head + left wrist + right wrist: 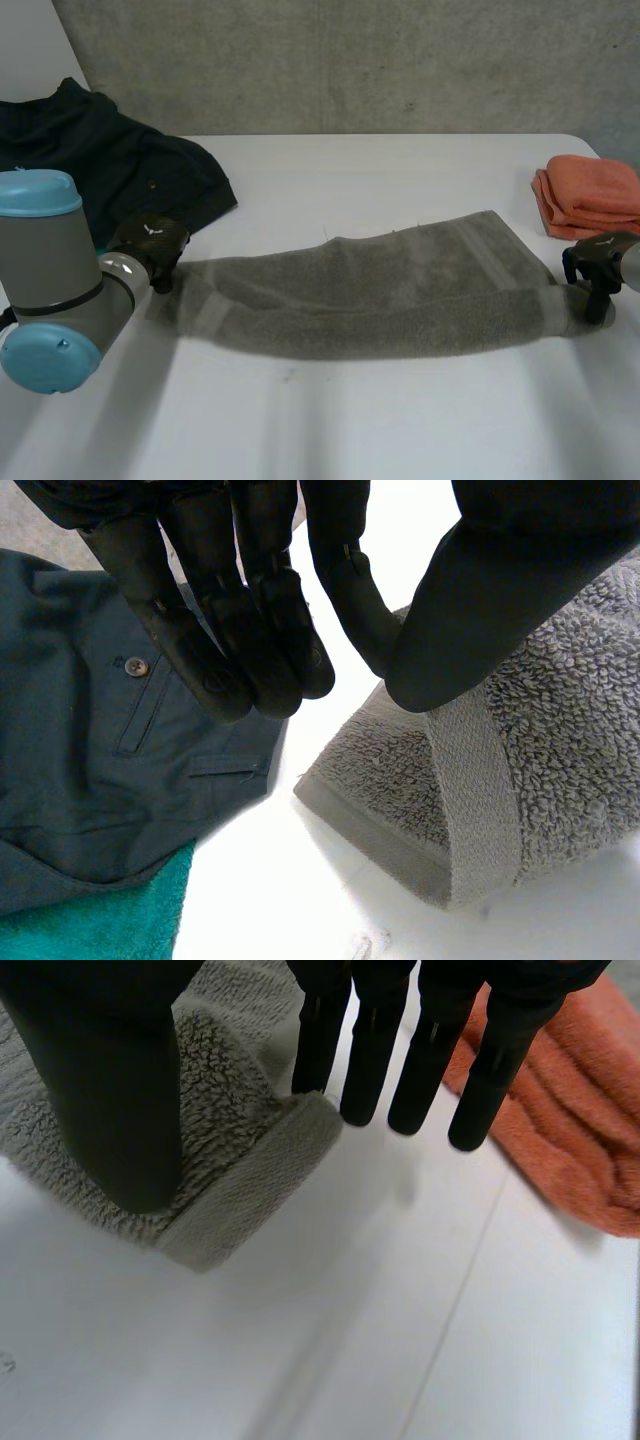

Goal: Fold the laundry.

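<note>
One grey towel (380, 295) on white table (400, 420)

Grey tubular joints on the left arm (60, 275), closed with round light-blue caps (38, 192). Matte black left hand (150, 243), small white mark on its back, tiny round marks sunk near the fingertips (215, 683). Right hand (597, 262) likewise black: slim, rounded fingers (372, 1050) with thin seams, beside a broad, smooth thumb (110, 1090)
</note>
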Controlling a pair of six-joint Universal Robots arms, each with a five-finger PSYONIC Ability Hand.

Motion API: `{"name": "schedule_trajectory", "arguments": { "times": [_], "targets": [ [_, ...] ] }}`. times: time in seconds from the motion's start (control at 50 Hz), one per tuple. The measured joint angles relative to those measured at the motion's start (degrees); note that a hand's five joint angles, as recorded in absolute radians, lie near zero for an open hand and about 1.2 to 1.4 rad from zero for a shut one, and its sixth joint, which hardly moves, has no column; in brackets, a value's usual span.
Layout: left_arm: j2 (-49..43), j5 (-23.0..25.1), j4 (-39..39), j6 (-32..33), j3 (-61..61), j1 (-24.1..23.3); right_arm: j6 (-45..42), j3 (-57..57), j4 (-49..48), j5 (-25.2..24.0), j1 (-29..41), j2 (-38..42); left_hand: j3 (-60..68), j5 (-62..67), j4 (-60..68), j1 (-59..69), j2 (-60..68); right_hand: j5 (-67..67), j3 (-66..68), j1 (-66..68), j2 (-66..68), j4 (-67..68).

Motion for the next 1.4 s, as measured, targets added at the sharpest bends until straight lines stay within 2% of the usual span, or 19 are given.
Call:
{"name": "schedule_trajectory", "arguments": {
  "times": [0.06,0.1,0.12,0.16,0.28,0.38,0.5,0.58,0.64,0.7,0.74,0.78,0.8,0.84,0.86,0.88,0.92,1.22,1.4],
  "targets": [
    [-0.32,0.0,0.01,0.0,0.24,-0.05,0.28,-0.33,-0.5,-0.83,0.03,1.11,0.0,0.0,0.0,0.0,0.0,3.1,3.42,3.52,3.14,3.26],
    [-0.59,0.0,0.03,0.0,0.44,-0.08,0.69,-0.43,-1.1,-1.25,0.19,1.56,0.0,0.0,0.0,0.0,0.0,10.13,10.63,10.51,10.26,10.33],
    [-0.83,0.02,0.04,-0.01,0.64,-0.1,0.99,-0.49,-1.52,-1.43,0.4,1.77,0.0,0.0,0.0,0.0,0.0,23.52,24.27,25.26,25.33,23.94],
    [-1.4,0.07,0.08,-0.03,1.16,-0.13,1.55,-0.76,-2.6,-1.63,1.02,2.01,0.0,0.0,0.0,0.0,0.0,31.12,32.15,31.03,32.25,32.23],
    [-3.97,1.03,1.02,-0.23,5.81,0.01,3.03,-3.58,-8.0,-1.59,3.31,0.86,0.08,0.0,0.02,0.0,0.05,31.75,33.71,31.03,32.71,34.15],
    [-5.28,2.78,6.66,-2.46,15.56,1.03,8.69,-8.07,-17.72,-0.37,4.83,-2.98,0.12,0.0,0.03,0.0,0.18,31.75,33.71,31.03,32.71,34.15],
    [-2.82,3.55,19.55,-11.25,27.15,2.19,23.58,-10.13,-33.36,2.65,5.34,-10.97,0.12,0.0,0.03,0.0,0.18,31.76,33.71,31.03,32.71,34.16],
    [0.7,2.79,27.04,-17.97,29.22,2.28,31.52,-9.01,-40.22,2.92,5.01,-15.28,0.12,0.0,0.03,0.0,0.18,31.88,33.71,31.03,32.71,34.16],
    [2.65,2.33,29.75,-20.81,27.64,1.88,33.78,-7.86,-39.13,1.01,4.78,-16.88,0.12,0.0,0.03,0.0,0.18,32.33,33.71,31.03,32.71,34.16],
    [3.78,2.31,30.41,-21.95,24.24,1.25,33.82,-6.44,-33.53,-2.44,5.0,-17.67,0.12,0.0,0.03,0.0,0.18,32.42,33.71,31.03,32.71,34.16],
    [3.97,2.83,29.79,-21.94,21.54,0.74,32.76,-5.2,-28.69,-5.37,5.62,-18.11,-1.59,-1.2,-1.98,-1.31,-1.73,32.42,33.73,31.03,32.71,34.17],
    [3.91,3.21,29.34,-21.84,20.18,0.47,32.34,-4.8,-27.31,-6.26,5.84,-18.23,-2.59,-1.9,-3.11,-2.15,-2.84,32.42,33.78,31.03,32.71,34.17],
    [3.77,3.66,28.84,-21.73,19.04,0.24,31.38,-4.02,-25.01,-7.91,6.34,-18.59,-13.01,-12.17,-13.86,-14.26,-13.57,32.42,33.85,31.03,32.71,34.18],
    [2.7,5.17,27.03,-21.59,16.44,-0.52,29.65,-2.58,-22.3,-10.38,7.54,-19.71,-27.59,-27.09,-28.94,-30.08,-28.4,32.42,34.0,31.03,32.71,34.27],
    [2.3,5.53,26.5,-21.64,16.08,-0.74,29.4,-2.35,-22.12,-10.74,7.89,-20.11,-27.59,-27.09,-28.94,-30.08,-28.4,32.42,34.0,31.03,32.71,34.29],
    [1.49,6.1,25.42,-21.83,15.66,-1.16,29.08,-2.0,-22.1,-11.17,8.54,-20.95,-38.33,-37.76,-39.49,-39.67,-39.09,32.42,34.0,31.03,32.71,34.32],
    [0.02,6.87,23.27,-22.51,15.74,-1.96,29.07,-1.8,-22.65,-11.41,9.68,-22.53,-41.97,-42.01,-43.72,-42.15,-42.79,32.42,34.0,31.03,32.71,34.36],
    [-13.68,10.67,-1.45,-33.32,29.39,-9.71,37.43,-8.47,-25.02,-10.79,16.09,-35.01,-43.48,-43.65,-45.11,-42.32,-44.14,32.42,34.0,31.03,32.71,34.37],
    [-20.97,13.71,-9.1,-36.75,34.74,-15.78,39.5,-13.98,-23.16,-10.43,20.5,-37.17,-43.35,-41.9,-43.97,-42.12,-43.97,32.42,34.0,31.03,32.71,34.37]
  ]
}}
